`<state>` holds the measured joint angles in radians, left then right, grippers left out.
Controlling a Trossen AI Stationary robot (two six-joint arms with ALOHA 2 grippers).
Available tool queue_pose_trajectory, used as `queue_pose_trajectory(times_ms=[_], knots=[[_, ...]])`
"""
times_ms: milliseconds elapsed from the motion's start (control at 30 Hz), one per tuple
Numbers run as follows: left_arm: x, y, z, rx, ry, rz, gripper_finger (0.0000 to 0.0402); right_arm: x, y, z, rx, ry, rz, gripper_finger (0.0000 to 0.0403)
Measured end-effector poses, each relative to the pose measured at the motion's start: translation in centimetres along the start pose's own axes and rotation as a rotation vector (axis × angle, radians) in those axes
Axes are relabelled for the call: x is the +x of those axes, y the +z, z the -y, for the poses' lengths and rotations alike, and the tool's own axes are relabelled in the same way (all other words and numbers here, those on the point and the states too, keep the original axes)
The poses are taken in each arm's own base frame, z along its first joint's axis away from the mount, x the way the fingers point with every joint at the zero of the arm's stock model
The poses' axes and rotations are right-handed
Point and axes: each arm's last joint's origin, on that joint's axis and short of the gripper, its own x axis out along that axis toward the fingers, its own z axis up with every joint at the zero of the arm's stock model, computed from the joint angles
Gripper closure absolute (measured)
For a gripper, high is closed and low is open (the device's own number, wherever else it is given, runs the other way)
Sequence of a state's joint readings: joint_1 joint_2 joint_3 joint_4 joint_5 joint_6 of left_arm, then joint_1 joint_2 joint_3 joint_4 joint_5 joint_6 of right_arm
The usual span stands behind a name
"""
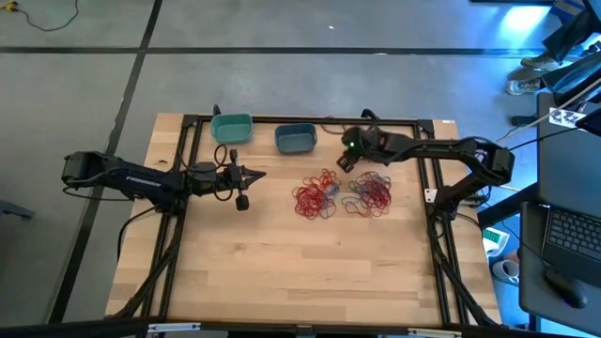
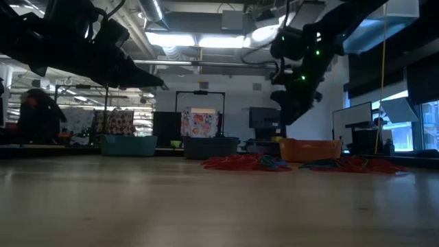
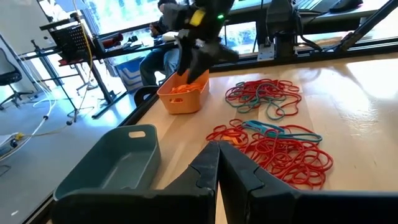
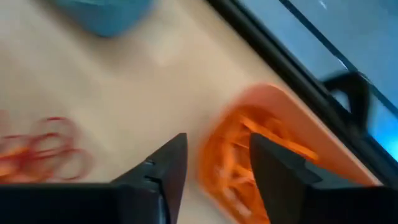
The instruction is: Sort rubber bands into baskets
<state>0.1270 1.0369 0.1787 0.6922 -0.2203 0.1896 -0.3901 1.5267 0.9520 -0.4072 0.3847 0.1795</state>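
Right pincer [image 4: 212, 163] hangs over the orange basket [image 4: 292, 155], fingers parted and holding nothing, likely because orange bands belong there; several already lie inside. Two heaps of rubber bands [image 1: 316, 195] lie just beside that basket. Slate blue basket [image 1: 295, 138] and teal basket [image 1: 231, 127] sit farther along. Left pincer [image 1: 255, 175] waits clenched in front of those. No legible writing.

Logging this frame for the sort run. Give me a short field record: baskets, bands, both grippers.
orange basket: holds orange bands, under right arm
slate blue basket: looks empty
teal basket: looks empty
rubber bands: two loose, mostly red piles on table
right gripper: above the orange basket, fingers apart, nothing between them
left gripper: fingers together, left of piles, holding nothing
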Motion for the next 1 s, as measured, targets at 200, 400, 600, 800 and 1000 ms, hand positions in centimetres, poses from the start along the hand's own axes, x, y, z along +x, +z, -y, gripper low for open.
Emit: queue_pose_trajectory(times_ms=[200, 400, 600, 800, 1000], knots=[[0.0, 0.0, 0.0, -0.008, -0.001, 0.000, 0.0396, -1.9, 0.3, -4.9, -0.104, 0.253, 0.140, 0.0205], [0.0, 0.0, 0.1, -0.010, -0.025, 0.005, 0.0396, -0.8, 0.1, -9.5, -0.166, 0.397, 0.241, 0.0205], [0.0, 0.0, 0.1, -0.008, -0.026, 0.005, 0.0396, 3.0, -1.2, -11.2, -0.172, 0.381, 0.193, 0.0206], [0.0, 0.0, 0.0, -0.005, -0.026, 0.004, 0.0396, 4.9, -1.9, -11.9, -0.161, 0.373, 0.139, 0.0206], [0.0, 0.0, 0.0, -0.006, -0.025, 0.004, 0.0396, 5.5, -2.1, -11.7, -0.158, 0.332, 0.125, 0.0235]])
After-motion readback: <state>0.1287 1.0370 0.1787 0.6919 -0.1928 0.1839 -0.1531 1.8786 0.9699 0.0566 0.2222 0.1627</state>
